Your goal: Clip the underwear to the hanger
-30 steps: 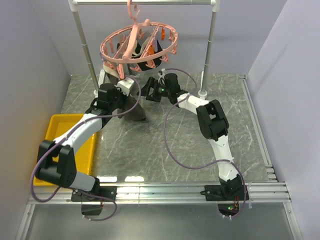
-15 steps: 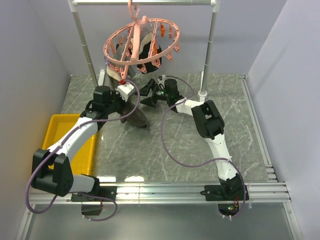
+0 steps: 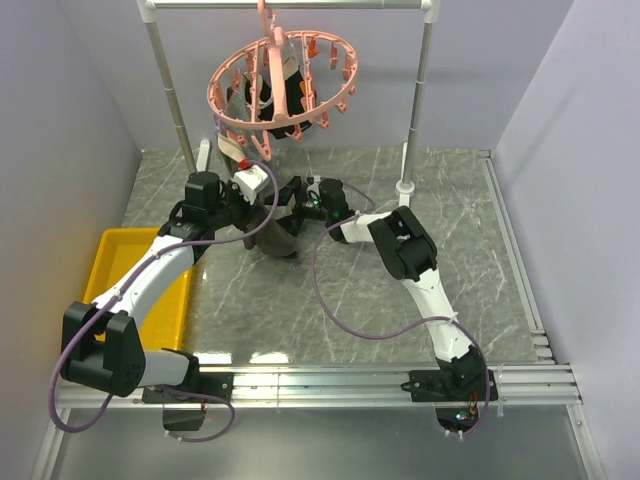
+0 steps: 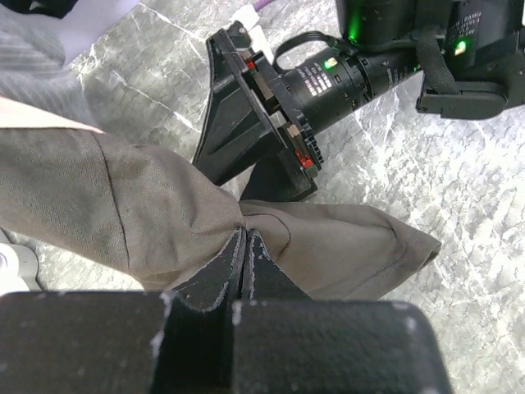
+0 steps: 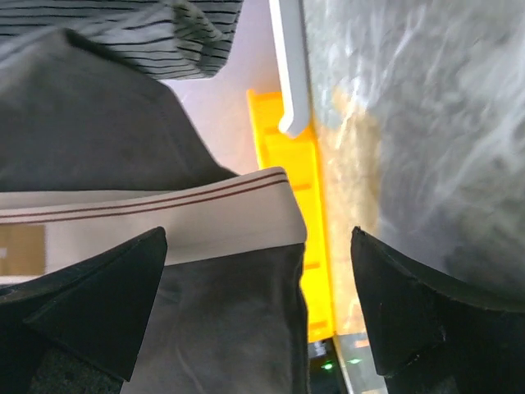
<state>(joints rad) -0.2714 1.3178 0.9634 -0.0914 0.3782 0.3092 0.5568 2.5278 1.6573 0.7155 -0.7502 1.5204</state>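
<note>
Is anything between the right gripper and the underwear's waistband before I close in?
Nothing visible does. In the right wrist view the open right gripper faces the underwear directly, the waistband bare between its jaws. The left gripper, shut on the underwear, does not show in that view.

One pink hanger, upper centre. One underwear, mid-frame. Two robot arms: left arm, right arm. One yellow tray, left. One rail, top; two posts.
</note>
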